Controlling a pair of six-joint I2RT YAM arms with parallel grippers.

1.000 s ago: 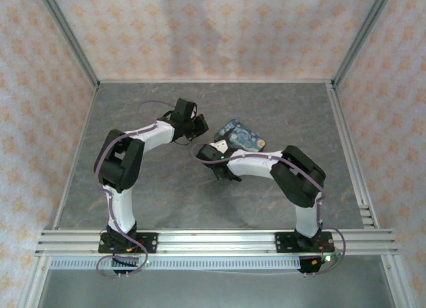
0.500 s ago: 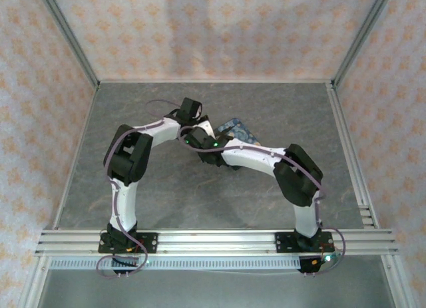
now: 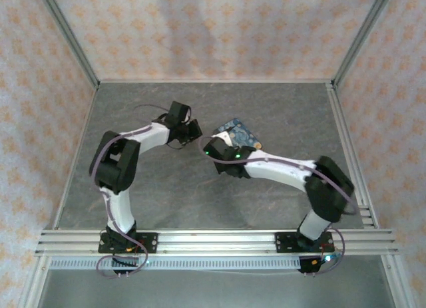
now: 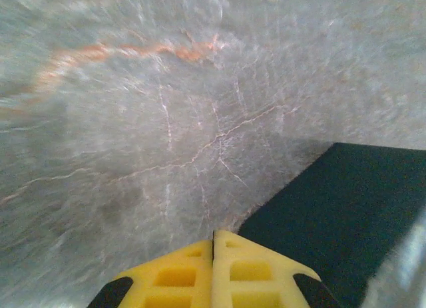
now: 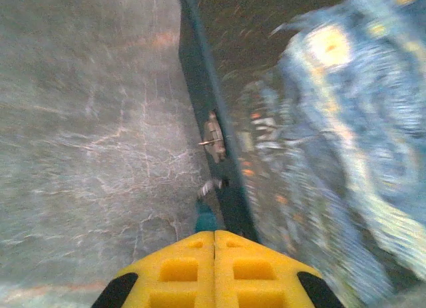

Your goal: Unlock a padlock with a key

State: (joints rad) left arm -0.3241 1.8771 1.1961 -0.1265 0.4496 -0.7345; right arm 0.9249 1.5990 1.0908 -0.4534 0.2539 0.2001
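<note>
My right gripper (image 5: 214, 233) is shut, its yellow fingertips close against the side wall of the dark-blue box with yellow swirls (image 5: 333, 122). On that wall sits a small dark metal piece with a silvery glint, apparently the latch (image 5: 213, 130). A thin pale sliver, likely its metal loop, sticks out of it to the left. Just ahead of the fingertips lies a small teal piece (image 5: 205, 218) with a silvery tip; whether it is held is unclear. My left gripper (image 4: 213, 235) is shut on nothing, just left of the box (image 4: 346, 201).
From above, the box (image 3: 241, 136) lies mid-table with the right gripper (image 3: 217, 146) at its near-left corner and the left gripper (image 3: 193, 130) a short way to its left. Grey marbled table (image 3: 166, 188), aluminium rails at the right and near edges, patterned walls all round.
Half a second ago both grippers met at the box's left side. The left arm has drawn back to the left; the right arm's elbow has swung out right. Both wrist views are blurred.
</note>
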